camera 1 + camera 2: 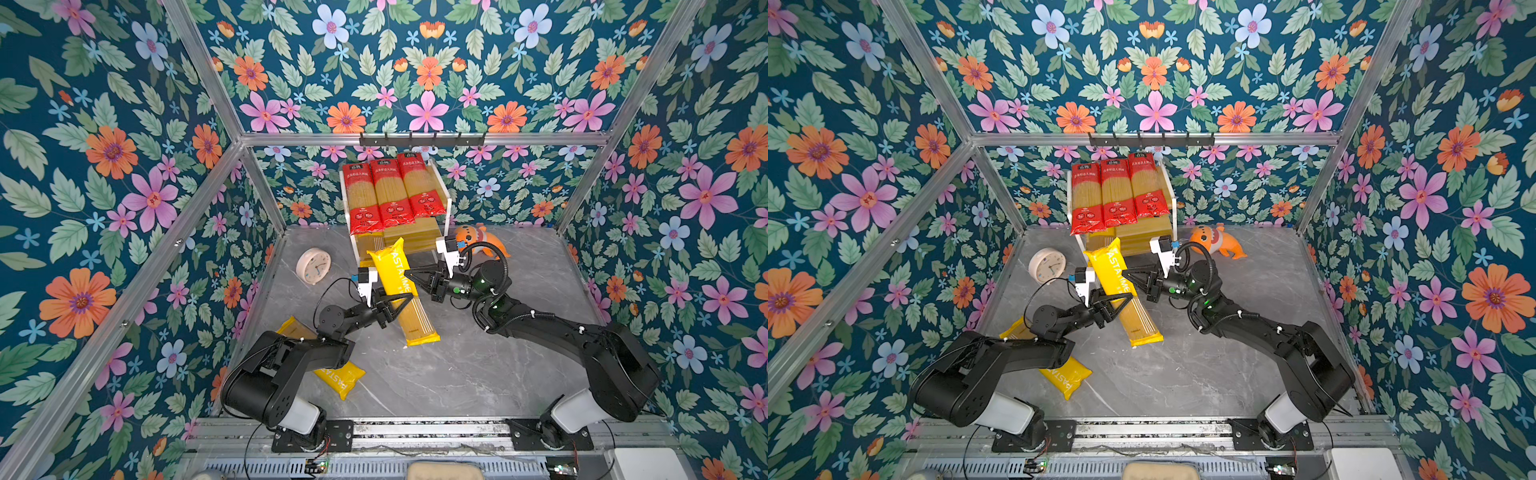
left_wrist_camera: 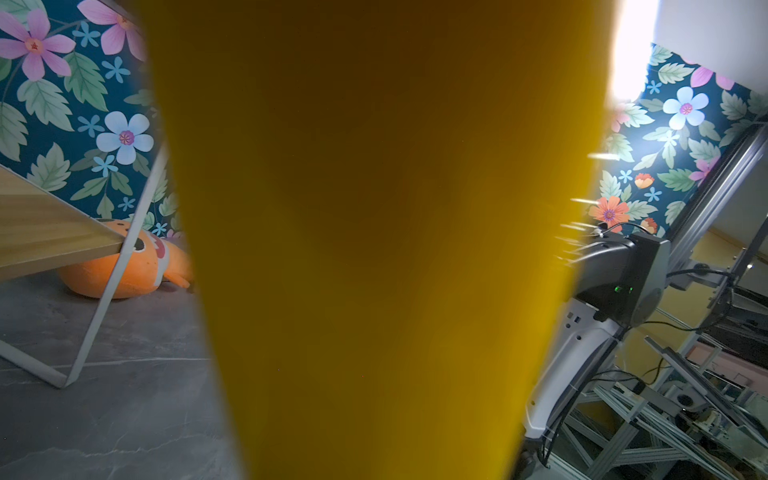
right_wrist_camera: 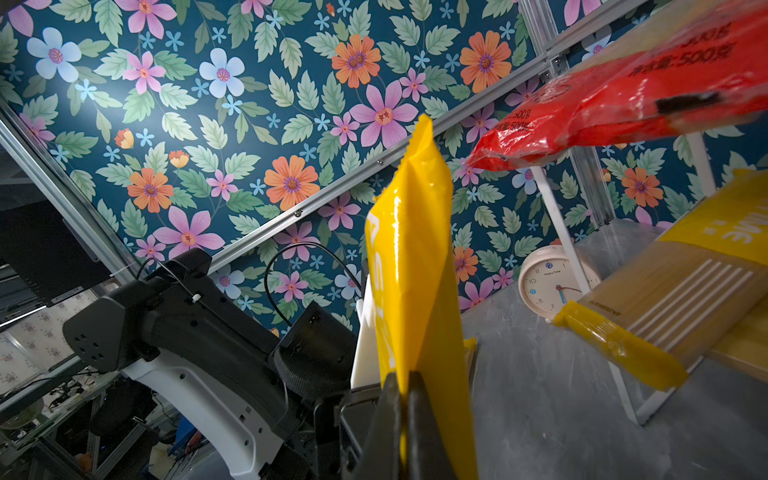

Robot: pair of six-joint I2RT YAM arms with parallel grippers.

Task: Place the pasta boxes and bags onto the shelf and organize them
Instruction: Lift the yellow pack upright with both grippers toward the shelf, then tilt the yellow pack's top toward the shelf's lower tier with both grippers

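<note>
**Red row shelved, one yellow pack in transit, one waiting**

The shelf [image 1: 444,189] already carries most of the load. Three red spaghetti packs [image 1: 390,191] lie side by side on its top board, their near ends overhanging the front edge. On the lower board lies the shelved PASTATIME pack [image 3: 673,299]; whether a second one sits under it I cannot tell.

Two yellow packs appear to remain. The held PASTATIME pack [image 1: 395,274] hangs tilted just in front of the shelf, its upper end close to the lower board and its far end lower but still well above the counter [image 1: 478,353]. The loose PASTATIME pack [image 1: 340,378] lies on the counter well away from the shelf, partly hidden under the left arm.

The right pincer [image 3: 402,378] is pinched tight on the yellow side edge of the held pack, on the side away from the clock. The left pincer [image 1: 397,307] sits across the pack's clear middle, farther from the shelf; its wrist view is filled with yellow, and whether it has clamped I cannot tell.
</note>
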